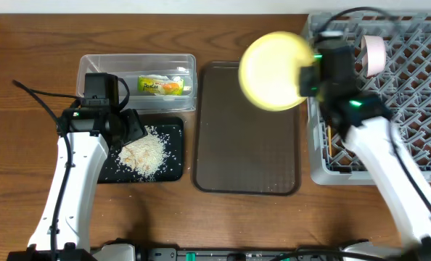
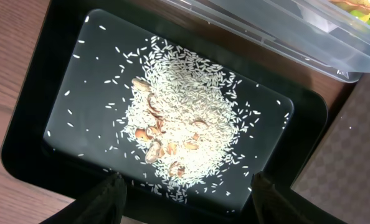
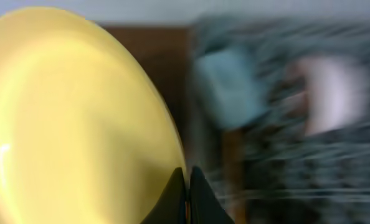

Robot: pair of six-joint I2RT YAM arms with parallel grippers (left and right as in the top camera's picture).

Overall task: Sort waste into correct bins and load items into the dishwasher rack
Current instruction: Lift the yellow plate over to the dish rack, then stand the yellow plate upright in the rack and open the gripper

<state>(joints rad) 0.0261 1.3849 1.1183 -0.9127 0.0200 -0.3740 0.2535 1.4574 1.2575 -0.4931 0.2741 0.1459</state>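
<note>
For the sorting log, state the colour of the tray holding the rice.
Black. The tray under the rice shows best in the left wrist view.

The yellow plate (image 1: 272, 71) hung tilted beside the grey rack (image 1: 419, 94). Rice (image 1: 146, 154) lay heaped in the black tray (image 1: 173, 171), and the printed wrapper (image 1: 161, 85) in the clear tub (image 1: 89, 72).

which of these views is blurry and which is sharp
Right wrist: the dishwasher rack behind the yellow plate is smeared by motion blur, while the plate itself is only soft-edged. Overhead: the plate is blurred and washed out, the right arm is blurred too, and the rest is crisp. Left wrist: sharp, with single rice grains distinct on the black tray.
</note>
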